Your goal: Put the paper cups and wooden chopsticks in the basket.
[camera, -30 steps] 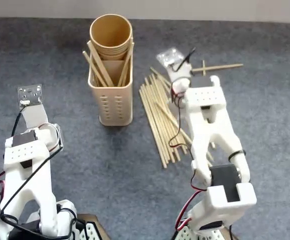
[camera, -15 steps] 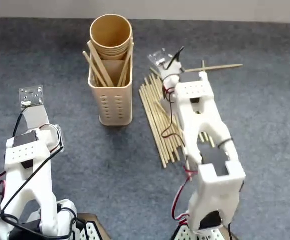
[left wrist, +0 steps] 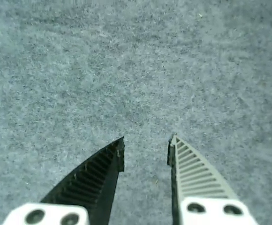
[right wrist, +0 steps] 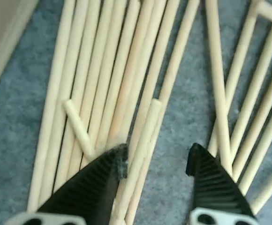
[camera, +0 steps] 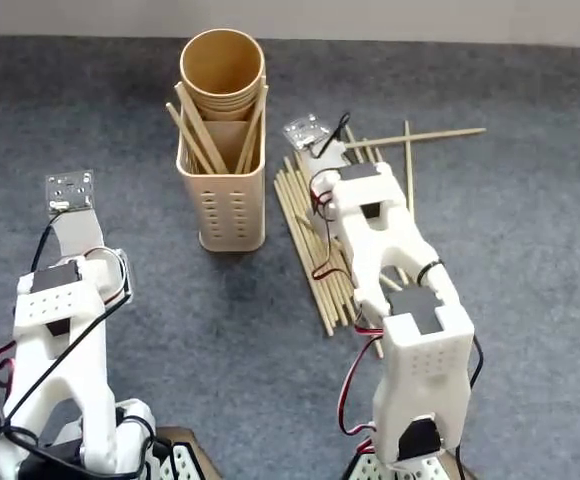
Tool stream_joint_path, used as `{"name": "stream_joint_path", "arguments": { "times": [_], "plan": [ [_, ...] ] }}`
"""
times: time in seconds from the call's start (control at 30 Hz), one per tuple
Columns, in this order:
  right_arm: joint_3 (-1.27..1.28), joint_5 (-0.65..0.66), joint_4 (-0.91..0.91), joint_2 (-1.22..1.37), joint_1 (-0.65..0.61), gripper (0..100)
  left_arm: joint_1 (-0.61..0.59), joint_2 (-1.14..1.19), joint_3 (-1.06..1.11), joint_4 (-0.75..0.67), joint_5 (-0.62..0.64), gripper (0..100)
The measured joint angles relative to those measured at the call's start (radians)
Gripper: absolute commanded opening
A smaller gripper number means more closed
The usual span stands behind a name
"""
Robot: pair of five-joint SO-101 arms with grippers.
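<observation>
Two grippers, both with fingers spread apart. The right gripper (right wrist: 157, 154) hangs low over the loose chopsticks (right wrist: 126, 70) on the carpet (right wrist: 14, 122). A couple of sticks run between its fingers, one tip sits over the packed bundle, and the other is beside the scattered ones. The left gripper (left wrist: 147, 140) hovers over bare carpet, gripping nothing. Ahead of both, the basket (camera: 220, 215) stands just beside the pile, with nested cups (camera: 222, 65) and several sticks inside.

tan paper cups (camera: 222, 65), pale wood chopsticks (camera: 300, 230), beige basket (camera: 232, 212) w/ dotted holes, grey speckled carpet (camera: 120, 110)
</observation>
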Motion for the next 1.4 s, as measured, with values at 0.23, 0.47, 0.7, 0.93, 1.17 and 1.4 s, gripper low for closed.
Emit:
{"name": "stream_joint_path", "arguments": {
  "times": [0.23,0.47,0.7,0.93,1.17,1.4],
  "plan": [
    [-0.002,0.015,0.084,-0.002,-0.008,22.1,0.003,0.0,0.0,0.0,0.0,18],
    [0.0,0.032,0.077,0.066,-0.02,0.0,0.003,0.0,0.0,0.0,0.0,18],
    [-0.098,-0.032,0.112,0.094,-0.005,0.5,0.003,0.0,0.0,0.0,0.0,18],
    [-0.265,-0.112,0.229,0.103,0.043,0.5,0.003,0.0,0.003,0.0,0.0,18],
    [-0.641,-0.229,0.402,-0.08,0.077,0.5,0.003,0.0,0.003,0.0,0.0,18],
    [-0.865,-0.29,0.443,-0.275,0.025,0.5,0.003,0.0,0.003,0.0,0.0,18]
  ]
}}
